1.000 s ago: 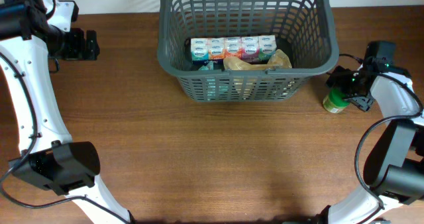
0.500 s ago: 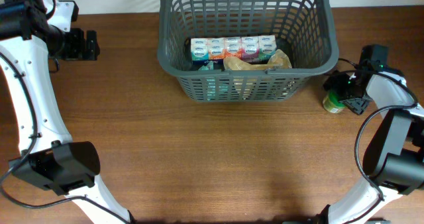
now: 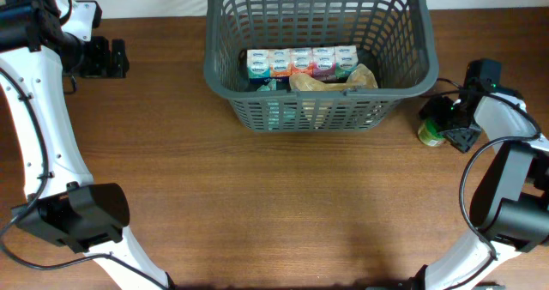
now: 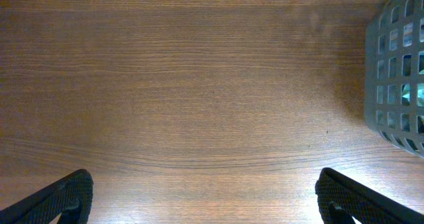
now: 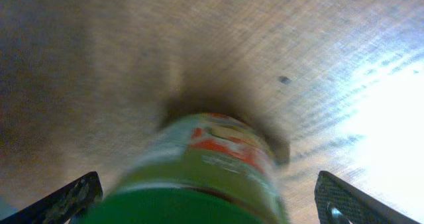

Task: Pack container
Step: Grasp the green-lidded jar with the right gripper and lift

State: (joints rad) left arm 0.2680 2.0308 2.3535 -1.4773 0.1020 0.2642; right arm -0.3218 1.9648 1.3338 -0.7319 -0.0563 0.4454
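The container (image 3: 283, 114) stood at the 12 o'clock edge of the table (image 3: 257, 213), holding a row of small cartons (image 3: 300, 63) and a tan bag (image 3: 330, 80). The right gripper (image 3: 446, 123) hung just off the container's 4 o'clock corner, apart from its wall. Its fingers were spread wide, one on each side of a green-lidded jar (image 5: 199, 177), and neither touched it. The left gripper (image 3: 111, 58) sat well away at the container's 9 o'clock. Its fingers were also wide apart over bare wood, and the container's wall (image 4: 397, 71) showed at 3 o'clock in its wrist view.
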